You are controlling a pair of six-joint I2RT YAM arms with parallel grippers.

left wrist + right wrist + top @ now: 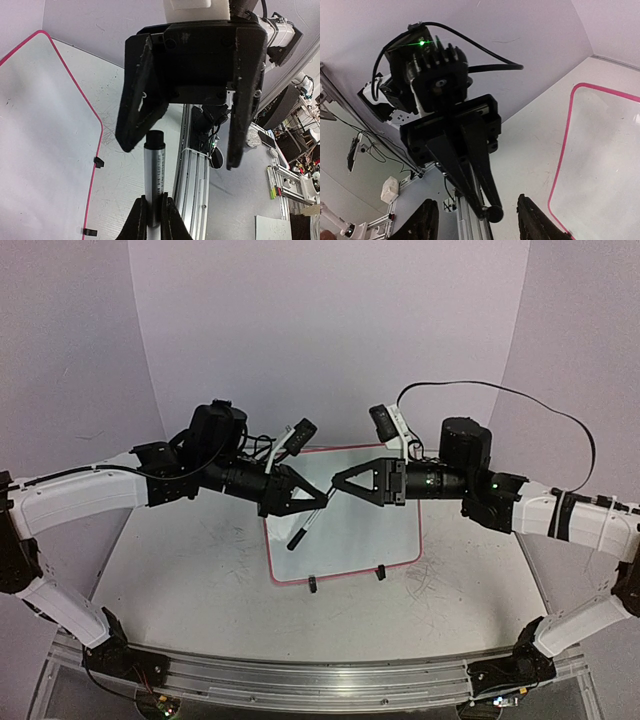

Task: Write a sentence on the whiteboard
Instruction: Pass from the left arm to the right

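**Left gripper holding a marker up to the parted right gripper, whiteboard lying below**

In the overhead view the left arm is reaching in from the left edge of the frame. The left gripper (322, 500) is pinching a marker (308, 525), its jaws closed tight on the silver barrel. From there the marker is slanting down and to the left in the picture, ending in a black tip.

In the left wrist view the two fingers (137, 222) are squeezing the barrel at the bottom centre of the frame. The marker's black end is pointing up toward the other tool.

Just right of centre in the overhead view, the right gripper (336, 483) is facing the left one, almost tip to tip. Its jaws are standing apart and are gripping nothing. In the right wrist view the marker's round black end is sitting between its two fingers (422, 220), touching neither.

The whiteboard (350, 540) is lying flat on the scuffed tabletop (180, 570) in the middle of the overhead frame, beneath and between the two tools. Its pink rim is running all the way round. Its two black clip feet (312, 585) are sitting on the edge nearest the bottom of the picture. I cannot tell whether its surface is carrying any writing.
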